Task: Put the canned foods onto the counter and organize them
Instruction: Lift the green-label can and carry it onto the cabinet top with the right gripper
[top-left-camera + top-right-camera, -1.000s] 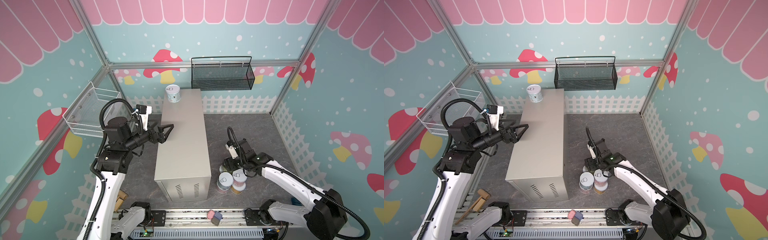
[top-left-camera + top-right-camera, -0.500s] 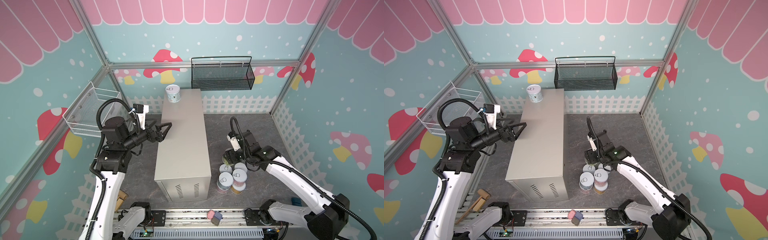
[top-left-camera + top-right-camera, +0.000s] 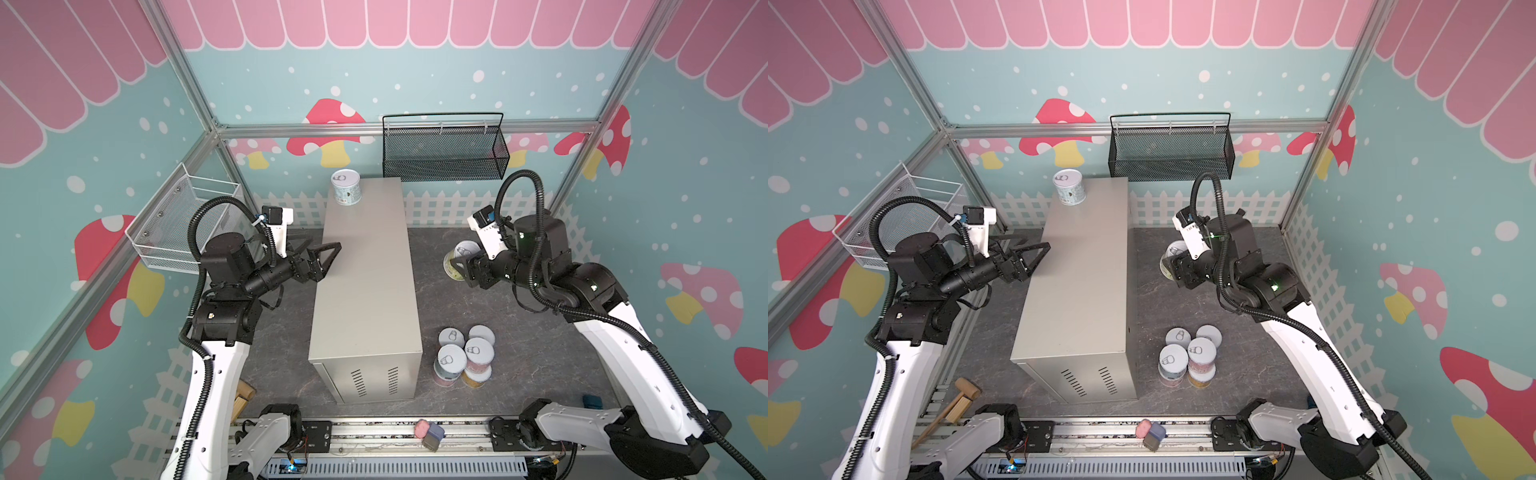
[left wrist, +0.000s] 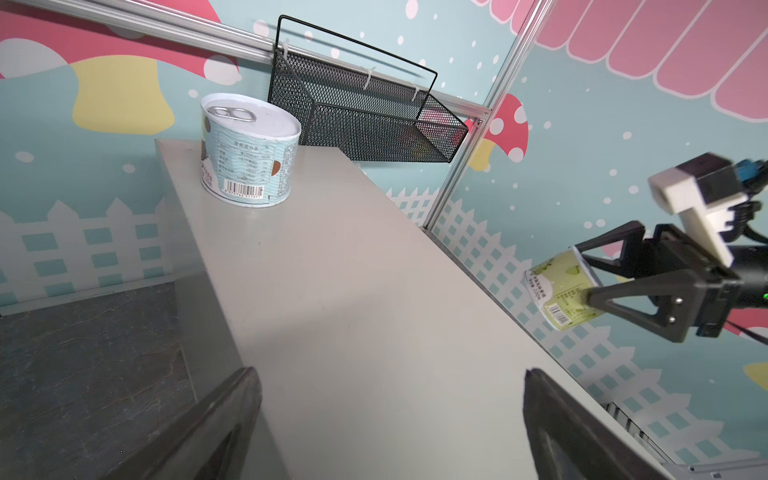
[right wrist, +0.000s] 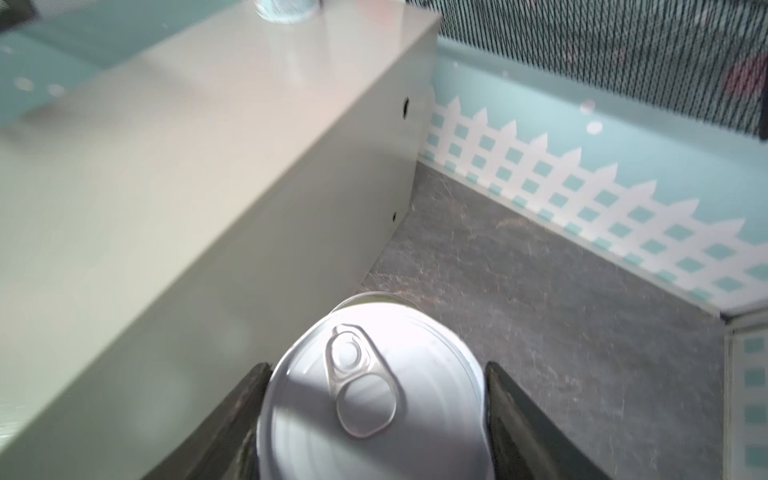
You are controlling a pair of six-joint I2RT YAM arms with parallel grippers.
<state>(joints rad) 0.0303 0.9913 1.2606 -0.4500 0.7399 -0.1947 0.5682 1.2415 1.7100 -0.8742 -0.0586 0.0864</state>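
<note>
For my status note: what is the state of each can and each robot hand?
Light blue cylindrical can with silver pull-tab lid: upright on the beige-grey metal counter, far end.
Yellow-green cylindrical can: lifted, gripped by the right hand, beside the counter.
Remaining cans: upright on the dark floor, partly stacked.
Left hand: open, empty, at the counter's edge.
Right hand: shut on the yellow-green can.

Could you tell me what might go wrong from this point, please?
The yellow-green can looks tilted in the right end effector; set down like that on the counter, it may topple.
The open left end effector hovers over the counter's edge, so the arms could clash there.
The light blue can stands close to the far corner; a nudge might knock it off.
</note>
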